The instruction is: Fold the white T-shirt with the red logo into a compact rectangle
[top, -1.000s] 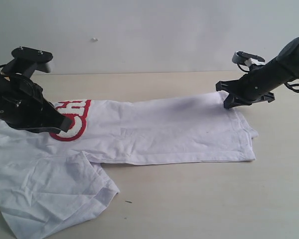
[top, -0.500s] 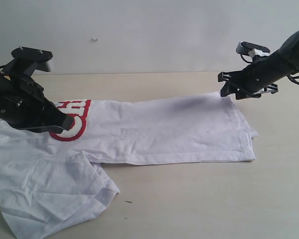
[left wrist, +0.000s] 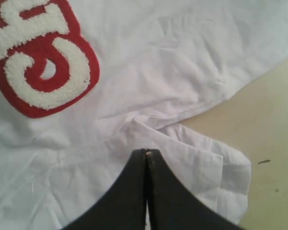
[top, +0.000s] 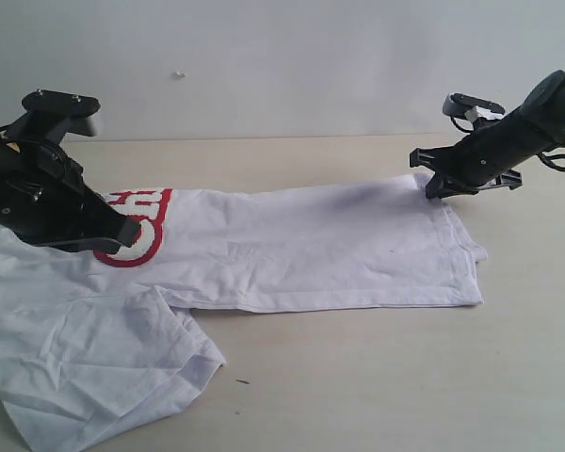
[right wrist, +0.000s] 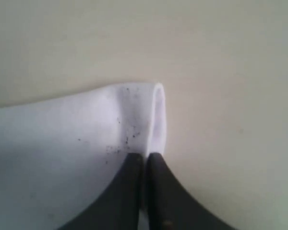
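The white T-shirt (top: 311, 254) lies spread on the table (top: 377, 377) between the jaws. Left jaws hover above cloth near the red logo (top: 137, 231), right jaws grip a hem corner, both fully closed, likely ready to fold.

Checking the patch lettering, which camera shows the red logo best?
Left wrist view: the red logo is large, its fuzzy white letters sharp, though cropped. The exterior view shows it small, partly behind the left arm. The right wrist view shows none.
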